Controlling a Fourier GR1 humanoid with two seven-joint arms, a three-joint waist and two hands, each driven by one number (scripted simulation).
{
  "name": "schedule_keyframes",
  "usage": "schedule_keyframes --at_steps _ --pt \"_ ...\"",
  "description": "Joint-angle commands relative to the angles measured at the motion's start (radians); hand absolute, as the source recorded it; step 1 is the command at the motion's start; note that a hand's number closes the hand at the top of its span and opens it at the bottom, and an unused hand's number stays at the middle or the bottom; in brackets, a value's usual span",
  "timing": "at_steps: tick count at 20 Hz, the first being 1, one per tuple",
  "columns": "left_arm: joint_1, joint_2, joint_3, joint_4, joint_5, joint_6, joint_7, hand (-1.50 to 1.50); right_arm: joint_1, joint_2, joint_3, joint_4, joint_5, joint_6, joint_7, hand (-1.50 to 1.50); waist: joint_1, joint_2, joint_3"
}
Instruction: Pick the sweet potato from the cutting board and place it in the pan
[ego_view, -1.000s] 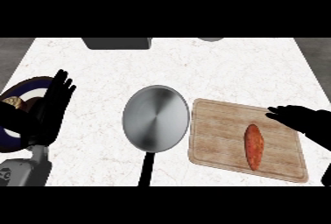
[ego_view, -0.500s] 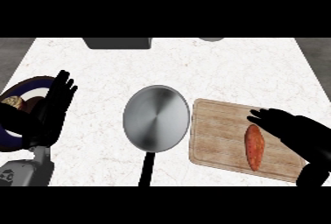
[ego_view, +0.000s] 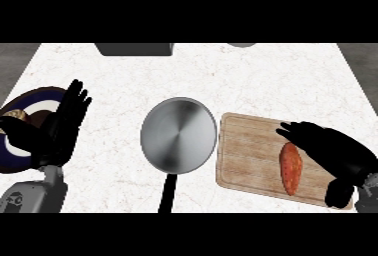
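Note:
An orange sweet potato (ego_view: 290, 167) lies lengthwise on the wooden cutting board (ego_view: 247, 150) at the right. My right hand (ego_view: 332, 152) hovers over the board's right part, just right of the sweet potato, fingers spread and pointing left, holding nothing. The steel pan (ego_view: 179, 135) sits in the middle of the counter, its black handle (ego_view: 167, 194) pointing toward me. My left hand (ego_view: 60, 125) rests open at the left edge, fingers up.
A dark blue and white plate (ego_view: 16, 145) with a brownish item (ego_view: 15, 118) lies under my left hand. A grey box (ego_view: 133, 48) and a grey round object (ego_view: 241, 44) stand at the counter's far edge.
My right hand has moved left over the cutting board, closing in on the sweet potato. The left hand, pan and sweet potato have stayed put.

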Motion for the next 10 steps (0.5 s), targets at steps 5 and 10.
schedule_keyframes --at_steps 5,10 --pt "0.01 -0.037 0.019 -0.016 -0.033 -0.026 0.019 0.0 0.008 0.096 0.03 0.088 0.133 -0.022 -0.047 -1.5 0.001 0.0 0.0" --pt "0.007 -0.034 0.063 0.059 -0.026 -0.077 -0.055 0.0 -0.066 0.135 0.01 0.271 0.181 -0.062 -0.11 -1.5 0.002 0.001 0.0"
